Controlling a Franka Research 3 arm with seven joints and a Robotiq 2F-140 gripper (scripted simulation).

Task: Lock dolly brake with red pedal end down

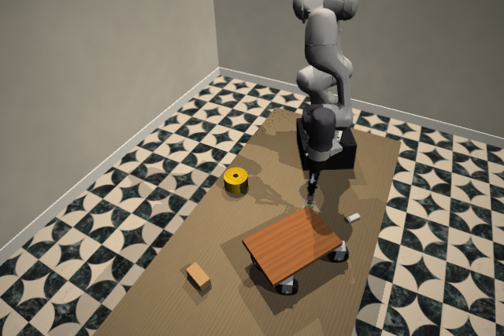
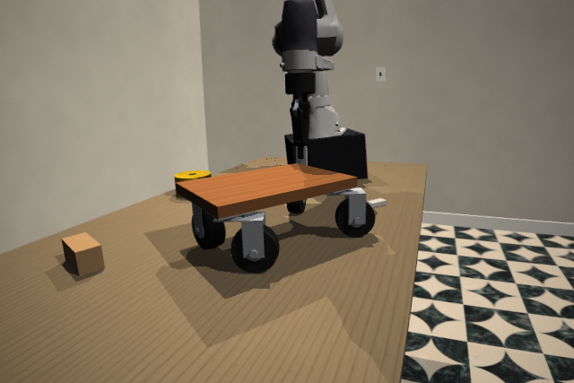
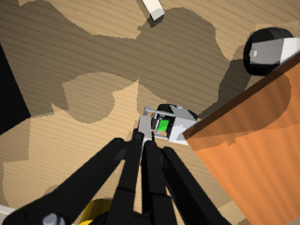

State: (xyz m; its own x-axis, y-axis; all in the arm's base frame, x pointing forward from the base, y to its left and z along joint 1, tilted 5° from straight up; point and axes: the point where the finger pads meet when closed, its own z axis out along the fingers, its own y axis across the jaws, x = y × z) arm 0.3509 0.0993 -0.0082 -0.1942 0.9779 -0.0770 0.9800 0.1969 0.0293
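The dolly [image 1: 290, 242] [image 2: 264, 186] [image 3: 253, 155] has an orange wooden deck and stands on its black casters on the brown table [image 1: 227, 308] [image 2: 139, 323]. My gripper [image 1: 309, 201] [image 2: 301, 156] [image 3: 143, 123] is shut on nothing and points down at the dolly's back corner. Its fingertips touch the near end of the corner caster's brake pedal [image 3: 163, 125], whose green part shows in the wrist view. The pedal's red end is hidden under the fingertips. In the exterior view the deck hides the pedal.
A yellow cylinder [image 1: 235, 179] [image 2: 192, 175] stands left of the gripper. A tan block [image 1: 198, 275] [image 2: 82, 253] lies front left. A small white block [image 1: 352, 217] [image 2: 376, 203] [image 3: 153, 8] lies right of the dolly near the table edge. The arm's black base [image 1: 346, 149] [image 2: 334, 149] is behind.
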